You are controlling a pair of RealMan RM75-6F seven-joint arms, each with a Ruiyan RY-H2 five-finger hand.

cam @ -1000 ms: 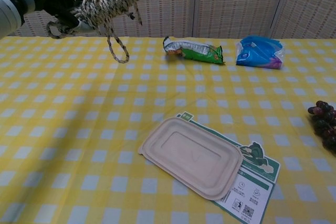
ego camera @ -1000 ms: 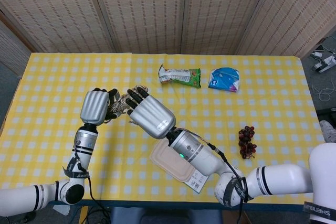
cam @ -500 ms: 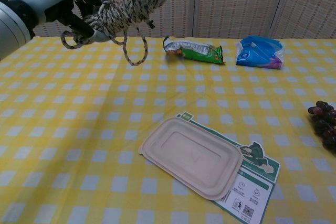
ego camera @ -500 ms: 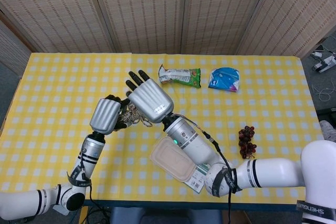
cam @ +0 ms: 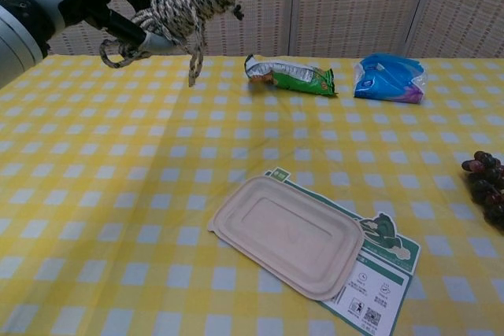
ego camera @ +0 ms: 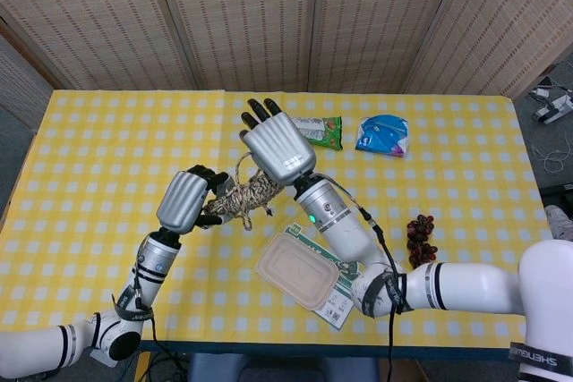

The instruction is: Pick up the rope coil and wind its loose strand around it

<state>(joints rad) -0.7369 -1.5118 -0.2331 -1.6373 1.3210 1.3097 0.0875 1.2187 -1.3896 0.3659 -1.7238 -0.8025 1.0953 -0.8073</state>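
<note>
Rope coil [ego camera: 243,198] aloft above table [ego camera: 89,140], gripped at one end by left hand [ego camera: 183,200], fingers wrapped. Long axis points toward right hand [ego camera: 279,145], directly above far end. Loose strand [cam: 192,57] dangles below. Right-hand grip unclear.

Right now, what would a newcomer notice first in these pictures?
First the rope coil, held in the air above the yellow checked table by the left hand, with a loose strand hanging down. The right hand is raised just beside it. Nearer the front edge lies a beige container lid.
</note>
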